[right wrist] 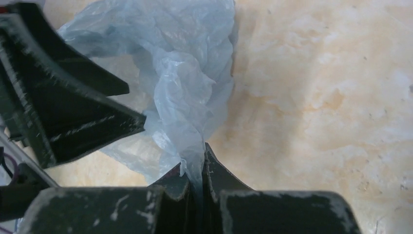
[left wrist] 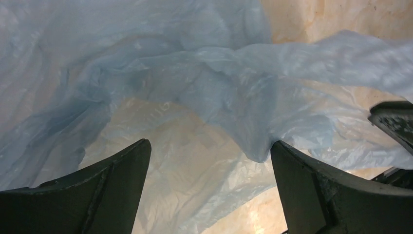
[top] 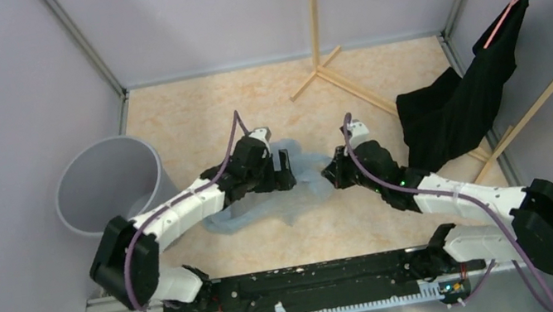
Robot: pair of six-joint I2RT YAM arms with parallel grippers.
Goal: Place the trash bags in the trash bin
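Two arms meet above the crumpled trash bag (top: 253, 214), which lies mid-table, right of the trash bin (top: 116, 169) by the left wall. From the left wrist, we see the left gripper (left wrist: 209, 146) spread wide over the film. From the right wrist, the right gripper (right wrist: 197, 165) pinches a fold of the bag.

In the centre of the top view, the left arm lay over much of the trash bag (top: 311, 175), hiding its middle. In the left wrist view the film ran off the top and left edges. At the bottom of the right wrist view, its pinched fold vanished inside the closed right claw (right wrist: 197, 168).
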